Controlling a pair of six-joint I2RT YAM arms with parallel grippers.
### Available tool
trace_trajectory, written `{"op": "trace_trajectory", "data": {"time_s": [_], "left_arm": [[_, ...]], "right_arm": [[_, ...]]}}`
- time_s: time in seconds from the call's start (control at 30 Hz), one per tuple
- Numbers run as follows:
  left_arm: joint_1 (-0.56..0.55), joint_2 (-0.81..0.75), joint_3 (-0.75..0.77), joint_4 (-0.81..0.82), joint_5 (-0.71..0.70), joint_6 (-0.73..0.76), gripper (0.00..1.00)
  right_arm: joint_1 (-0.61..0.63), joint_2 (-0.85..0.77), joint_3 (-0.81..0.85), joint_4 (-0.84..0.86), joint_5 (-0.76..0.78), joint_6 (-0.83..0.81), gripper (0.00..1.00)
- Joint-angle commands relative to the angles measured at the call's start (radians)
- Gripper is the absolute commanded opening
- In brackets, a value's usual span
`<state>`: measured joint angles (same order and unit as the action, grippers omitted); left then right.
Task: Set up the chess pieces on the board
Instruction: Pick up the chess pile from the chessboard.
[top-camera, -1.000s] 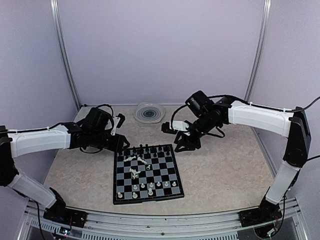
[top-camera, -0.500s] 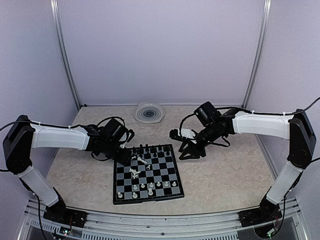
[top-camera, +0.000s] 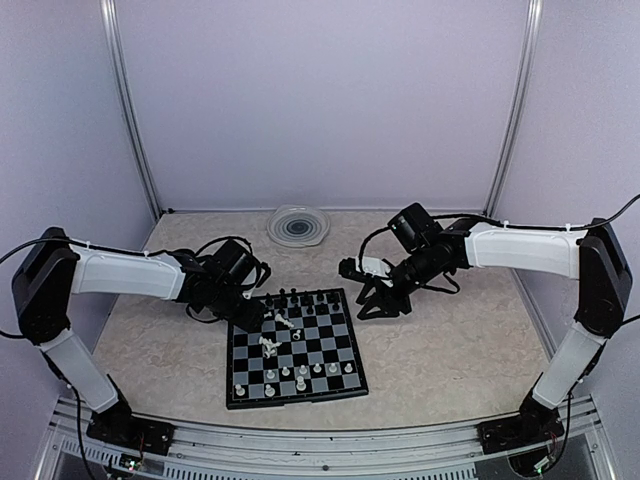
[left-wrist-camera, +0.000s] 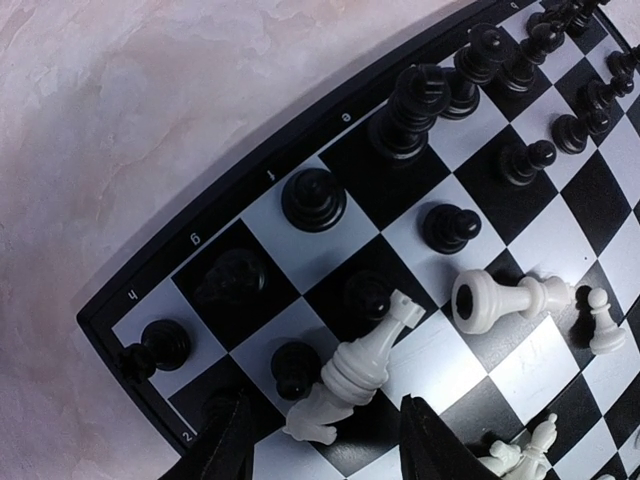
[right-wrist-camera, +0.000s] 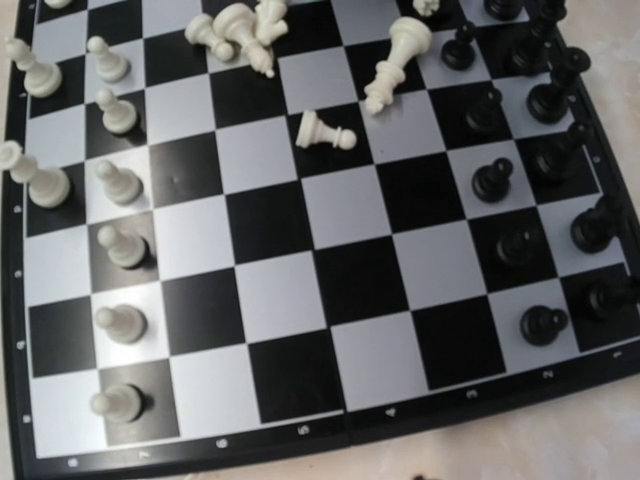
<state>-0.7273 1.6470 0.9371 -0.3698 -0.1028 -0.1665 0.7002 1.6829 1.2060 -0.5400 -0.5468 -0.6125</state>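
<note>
Well, the desk (top-camera: 450, 350) offered open room all round the board (top-camera: 296, 398), which sat centre between the arms. The left claw (top-camera: 250, 312) had swung in over the far-left corner, fingers parted and empty, above a toppled white piece (left-wrist-camera: 365, 355) crowded by black pieces (left-wrist-camera: 313, 198). That looked like the next pick. The right claw (top-camera: 380, 305) had backed off the far-right edge; I couldn't tell how wide it stood.

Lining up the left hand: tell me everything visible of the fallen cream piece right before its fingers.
The cream piece looks like glossy plastic: tall, with a notched crown top, ribbed collar and flared base. It lies on its side on the board, across a black and a white square, base toward the left hand, in line with the gap between its open fingers, untouched by them. Black pawns stand close beside it; contact unclear.
</note>
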Motion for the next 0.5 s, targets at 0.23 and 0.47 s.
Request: {"op": "trace_trajectory", "data": {"time_s": [0.23,0.47], "left_arm": [[-0.004,0.032,0.032,-0.009,0.03,0.011,0.5],[-0.004,0.037,0.022,-0.018,0.041,0.01,0.46]], "right_arm": [[-0.003,0.012,0.008,-0.003,-0.022,-0.012,0.39],[-0.003,0.014,0.007,-0.005,-0.022,-0.014,0.39]]}}
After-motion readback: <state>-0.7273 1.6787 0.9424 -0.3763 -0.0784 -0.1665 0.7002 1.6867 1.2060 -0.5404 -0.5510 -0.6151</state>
